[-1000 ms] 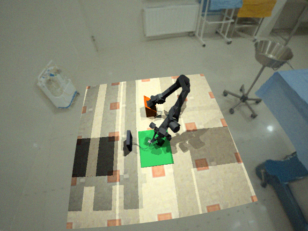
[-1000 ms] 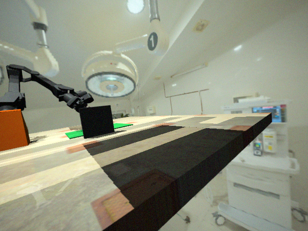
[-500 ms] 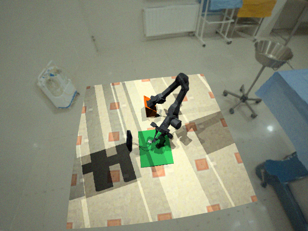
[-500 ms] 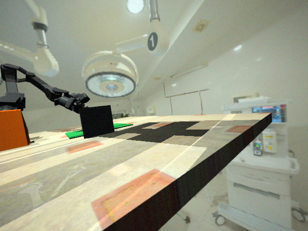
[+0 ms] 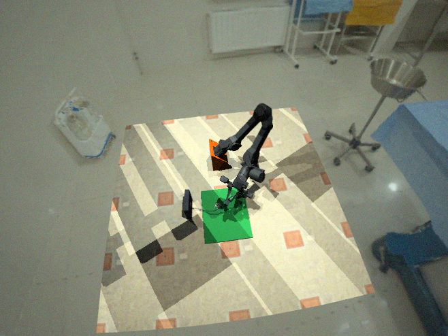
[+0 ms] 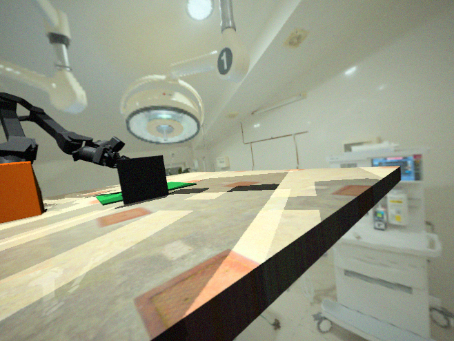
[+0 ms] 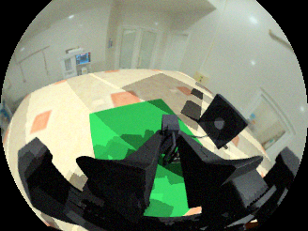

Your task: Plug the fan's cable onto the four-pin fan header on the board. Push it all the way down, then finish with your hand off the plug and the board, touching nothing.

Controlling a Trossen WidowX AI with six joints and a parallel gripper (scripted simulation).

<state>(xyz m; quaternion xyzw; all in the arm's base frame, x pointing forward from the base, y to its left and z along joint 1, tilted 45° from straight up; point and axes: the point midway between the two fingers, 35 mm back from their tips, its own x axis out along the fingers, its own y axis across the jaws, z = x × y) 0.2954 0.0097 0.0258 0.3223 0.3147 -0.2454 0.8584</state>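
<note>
The green board (image 5: 227, 232) (image 6: 182, 185) (image 7: 123, 123) lies flat on the table. My gripper (image 5: 227, 203) (image 7: 169, 133) is shut on the cable's dark plug (image 7: 170, 122), which sticks out past the fingertips in the wrist view. The gripper is tilted over the board; in the exterior view its tips are hidden behind the fan. A small pale part (image 5: 218, 205), which looks like the header, is on the board just left of the fingertips in the top view. The black fan (image 5: 186, 204) (image 6: 143, 179) (image 7: 223, 121) stands upright beside the board. I cannot tell whether plug and header touch.
The thin cable (image 7: 202, 136) runs from the fan towards the plug. An orange block (image 5: 214, 147) (image 6: 18, 190) stands by the arm's base. The patterned table top (image 5: 282, 267) (image 6: 154, 235) carries dark shadows. Its edge (image 6: 293, 252) shows in the exterior view.
</note>
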